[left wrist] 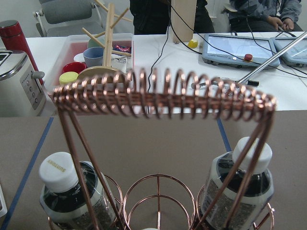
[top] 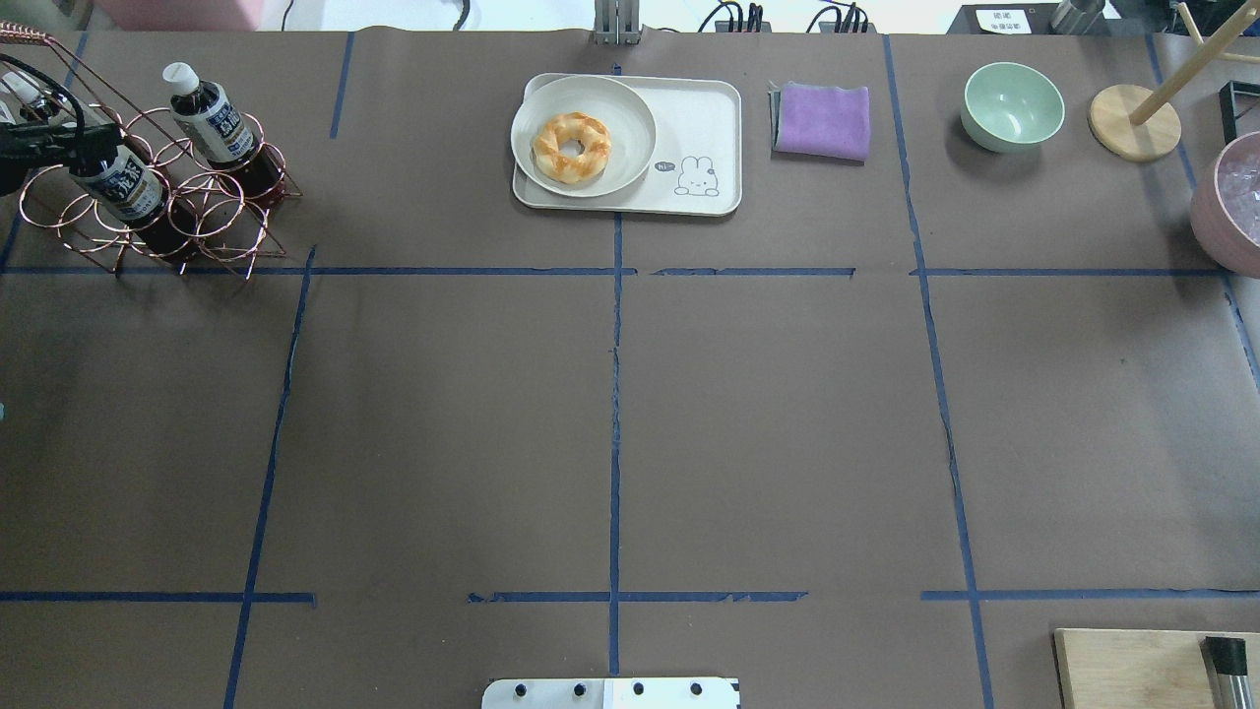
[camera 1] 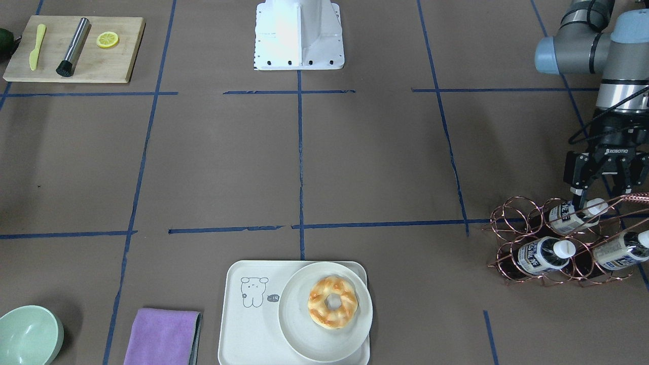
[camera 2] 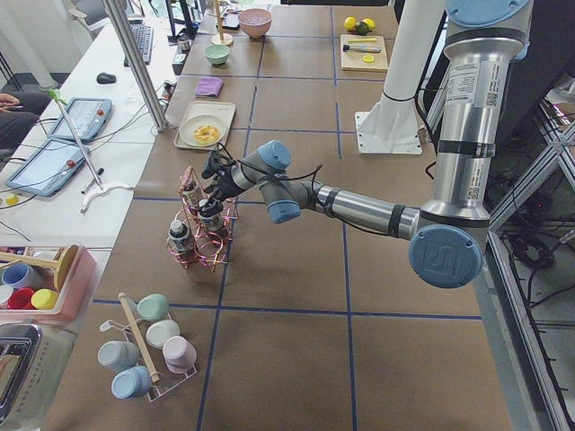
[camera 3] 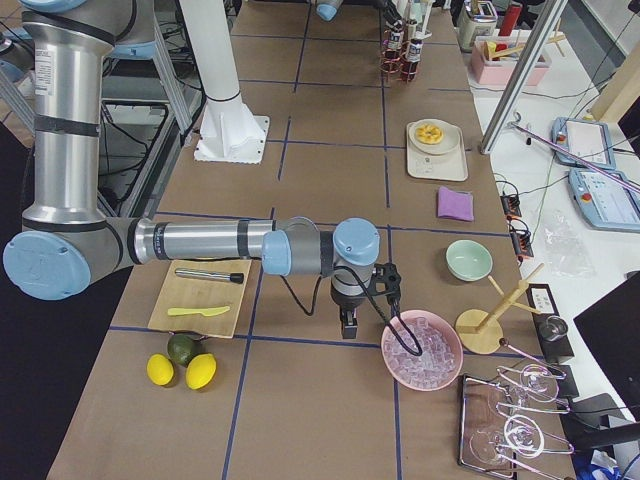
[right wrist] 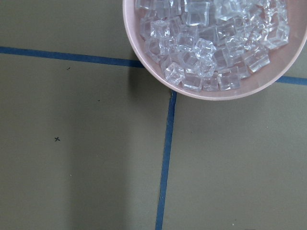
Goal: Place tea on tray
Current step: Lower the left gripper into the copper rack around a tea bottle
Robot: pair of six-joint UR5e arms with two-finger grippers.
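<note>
Three tea bottles lie in a copper wire rack (camera 1: 512,238): an upper one (camera 1: 570,217) and two lower ones (camera 1: 540,253) (camera 1: 618,251). My left gripper (camera 1: 603,191) is open just above the upper bottle and the rack's handle, holding nothing. The left wrist view shows the coiled handle (left wrist: 163,96) and two white-capped bottles (left wrist: 60,175) (left wrist: 249,158) below it. The cream tray (camera 1: 248,329) with the drawn bear sits at the table's far edge and bears a plate (camera 1: 304,339) with a doughnut (camera 1: 332,301). My right gripper (camera 3: 345,322) hangs beside a pink bowl; it is open.
A pink bowl of ice cubes (right wrist: 211,43) sits under the right wrist. A purple cloth (top: 822,120), a green bowl (top: 1012,103) and a wooden stand (top: 1132,123) lie beside the tray. A cutting board (camera 1: 76,48) holds a knife, a metal tool and a lemon slice.
</note>
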